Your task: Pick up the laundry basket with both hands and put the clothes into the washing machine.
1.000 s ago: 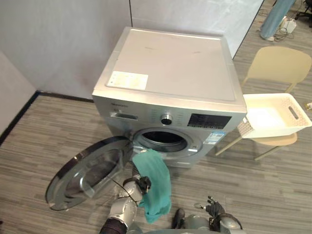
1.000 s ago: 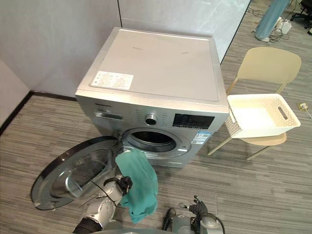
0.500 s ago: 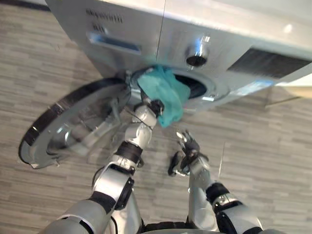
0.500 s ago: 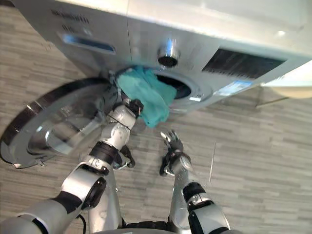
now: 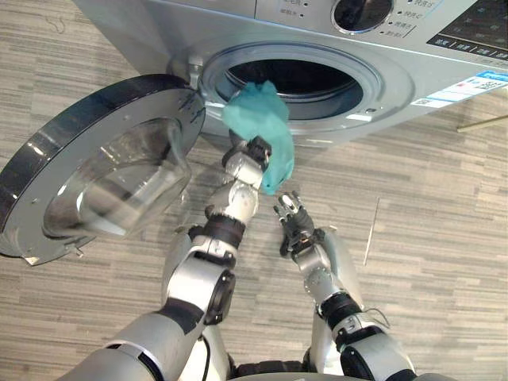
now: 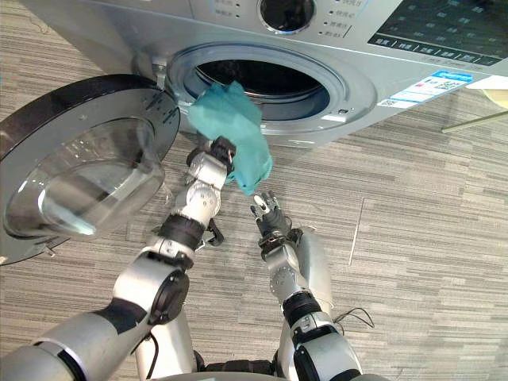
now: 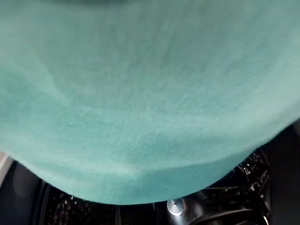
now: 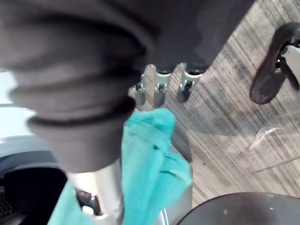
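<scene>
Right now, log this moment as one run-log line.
phase: loading | left hand: raised at drum opening, teal cloth over it | right hand: open, empty, below cloth | washer door: open | cloth: not yet inside drum

Floor (image 5: 444, 206): laminate planks in a grey-brown wood grain, laid in narrow strips running side to side, tones alternating lighter and darker. Lighting even and diffuse across the boards. A thin pale streak (image 5: 371, 232) lies slanted on the floor. Far right: one slim, pale chair leg (image 5: 484, 123), tilted.
</scene>
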{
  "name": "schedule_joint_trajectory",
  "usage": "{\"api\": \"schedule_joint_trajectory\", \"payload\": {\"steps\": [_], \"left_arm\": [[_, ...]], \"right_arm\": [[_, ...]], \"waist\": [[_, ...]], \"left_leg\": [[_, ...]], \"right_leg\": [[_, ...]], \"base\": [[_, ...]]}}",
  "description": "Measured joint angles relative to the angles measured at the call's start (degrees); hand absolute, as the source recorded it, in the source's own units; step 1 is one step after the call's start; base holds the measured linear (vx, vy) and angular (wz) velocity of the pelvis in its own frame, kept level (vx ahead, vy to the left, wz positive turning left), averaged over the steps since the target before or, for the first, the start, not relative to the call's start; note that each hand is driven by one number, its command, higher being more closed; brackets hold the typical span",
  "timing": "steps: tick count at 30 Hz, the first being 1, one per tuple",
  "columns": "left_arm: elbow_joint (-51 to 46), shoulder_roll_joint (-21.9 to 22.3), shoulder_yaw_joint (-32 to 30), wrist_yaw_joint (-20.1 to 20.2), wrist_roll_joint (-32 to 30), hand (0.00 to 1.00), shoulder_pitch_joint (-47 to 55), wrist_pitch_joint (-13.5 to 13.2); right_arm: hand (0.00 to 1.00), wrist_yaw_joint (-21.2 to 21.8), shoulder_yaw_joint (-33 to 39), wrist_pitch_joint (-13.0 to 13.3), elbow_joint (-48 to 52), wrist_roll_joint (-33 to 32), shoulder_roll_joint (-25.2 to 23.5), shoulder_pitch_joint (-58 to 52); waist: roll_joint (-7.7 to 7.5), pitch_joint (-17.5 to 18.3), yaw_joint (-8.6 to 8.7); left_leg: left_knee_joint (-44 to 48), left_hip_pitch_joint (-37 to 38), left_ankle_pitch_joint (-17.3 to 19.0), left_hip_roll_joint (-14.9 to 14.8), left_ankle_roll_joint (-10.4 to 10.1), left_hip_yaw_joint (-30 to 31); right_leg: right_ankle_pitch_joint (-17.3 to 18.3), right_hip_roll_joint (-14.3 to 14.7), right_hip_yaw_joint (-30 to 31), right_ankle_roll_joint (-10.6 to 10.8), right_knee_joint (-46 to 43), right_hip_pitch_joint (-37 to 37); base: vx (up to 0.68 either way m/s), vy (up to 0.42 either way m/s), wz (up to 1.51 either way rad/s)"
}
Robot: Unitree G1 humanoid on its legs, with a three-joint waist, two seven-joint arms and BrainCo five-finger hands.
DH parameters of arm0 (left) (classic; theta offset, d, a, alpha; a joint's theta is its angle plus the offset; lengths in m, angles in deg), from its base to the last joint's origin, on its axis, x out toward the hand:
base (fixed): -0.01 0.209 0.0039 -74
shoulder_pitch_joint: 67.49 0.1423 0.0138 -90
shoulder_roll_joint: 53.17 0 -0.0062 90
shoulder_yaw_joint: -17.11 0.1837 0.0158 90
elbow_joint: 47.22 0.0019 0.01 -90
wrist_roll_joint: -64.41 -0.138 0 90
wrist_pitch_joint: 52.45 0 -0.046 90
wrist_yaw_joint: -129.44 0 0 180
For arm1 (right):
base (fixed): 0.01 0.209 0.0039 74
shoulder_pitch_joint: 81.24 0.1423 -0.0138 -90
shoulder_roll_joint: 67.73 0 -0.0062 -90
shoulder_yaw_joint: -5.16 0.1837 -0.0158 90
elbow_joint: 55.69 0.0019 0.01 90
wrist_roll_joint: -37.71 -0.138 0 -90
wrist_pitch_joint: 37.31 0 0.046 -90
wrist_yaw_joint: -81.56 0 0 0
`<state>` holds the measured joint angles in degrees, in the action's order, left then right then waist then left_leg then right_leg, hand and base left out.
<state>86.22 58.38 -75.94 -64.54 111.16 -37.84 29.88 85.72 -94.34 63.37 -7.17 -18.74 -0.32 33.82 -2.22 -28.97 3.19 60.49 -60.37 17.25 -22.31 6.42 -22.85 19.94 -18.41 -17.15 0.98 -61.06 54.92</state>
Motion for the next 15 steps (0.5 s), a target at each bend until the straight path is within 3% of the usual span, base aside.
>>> {"api": "schedule_joint_trajectory", "payload": {"steps": [4,8,15], "left_arm": [[2.9,-3.7,-2.3,0.2,1.2,1.0,-8.6,1.0],[3.9,-5.6,-2.3,0.2,2.5,1.0,-9.6,1.1],[3.6,-8.9,-4.0,0.0,4.1,1.0,-14.2,0.6]], "right_arm": [[0.0,1.2,0.0,0.0,0.0,-1.7,-0.3,-0.3],[0.0,1.2,0.7,0.2,0.1,-2.7,-0.2,-0.5],[0.0,1.1,3.3,0.9,4.7,-7.2,-0.9,-0.7]], "waist": [[0.0,0.0,1.02],[0.0,0.0,2.07],[-0.07,-0.1,2.33]], "left_leg": [[-0.3,0.2,0.0,-0.4,0.0,-0.2],[-1.0,0.5,-0.1,-0.6,0.0,-0.7],[-1.3,-3.4,-0.1,-1.8,-0.2,-1.7]], "right_leg": [[-0.2,0.4,-0.2,0.0,0.5,-0.2],[-0.2,0.5,-0.3,-0.1,1.1,-0.1],[-1.8,2.0,0.6,-0.1,2.3,4.7]], "base": [[0.0,-0.093,-0.05],[-0.04,-0.127,-0.02],[-0.06,-0.108,-0.15]]}}
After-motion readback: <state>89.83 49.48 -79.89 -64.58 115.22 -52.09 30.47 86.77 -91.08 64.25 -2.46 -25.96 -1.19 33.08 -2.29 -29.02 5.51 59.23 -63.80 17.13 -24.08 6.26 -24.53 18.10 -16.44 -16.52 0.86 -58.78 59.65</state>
